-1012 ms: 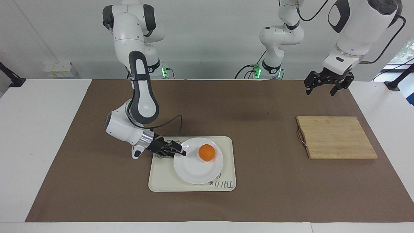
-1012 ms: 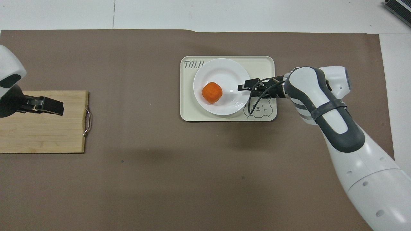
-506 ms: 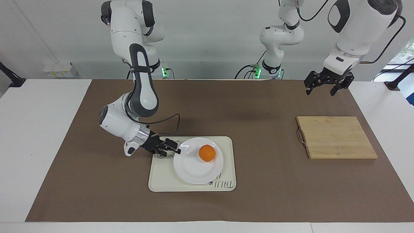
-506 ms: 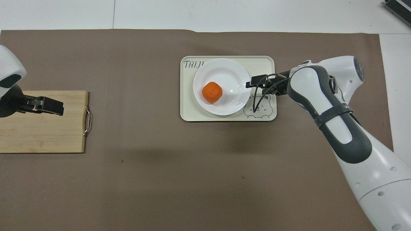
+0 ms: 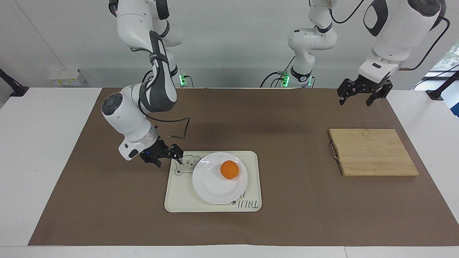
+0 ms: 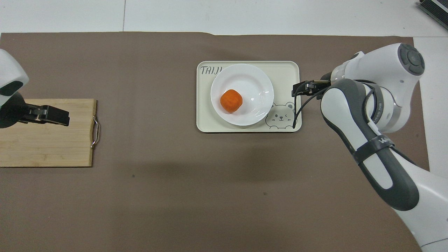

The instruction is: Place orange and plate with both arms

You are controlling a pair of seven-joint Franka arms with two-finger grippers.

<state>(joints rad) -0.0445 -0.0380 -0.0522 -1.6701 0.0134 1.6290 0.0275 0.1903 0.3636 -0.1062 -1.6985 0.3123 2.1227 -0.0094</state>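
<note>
- Your landmark: the cream tray (image 5: 179,200) w/ the bear drawing, lying mid-table on the brown mat (image 5: 89,200).
- The plate (image 5: 211,190) sits flat on the tray, covering less than half of it; part of its rim overlaps the printed lettering.
- The orange (image 5: 229,170) rests in the plate's well, off-center, twd the left arm's end of the tray.
- You'll see the right gripper (image 5: 168,157) just above the tray's edge at the right arm's end, by the bear drawing; fingers spread, nothing between them, clear of the plate.
- Its cable loops down over the bear corner of the tray.
- The left gripper (image 5: 360,96) hangs in the air well apart from the tray, twd the left arm's end of the table; fingers spread, holding nothing. That arm waits.
- The wooden cutting board (image 5: 373,152) lies flat on the mat, well apart from the tray twd the left arm's end, its metal handle facing the tray.
</note>
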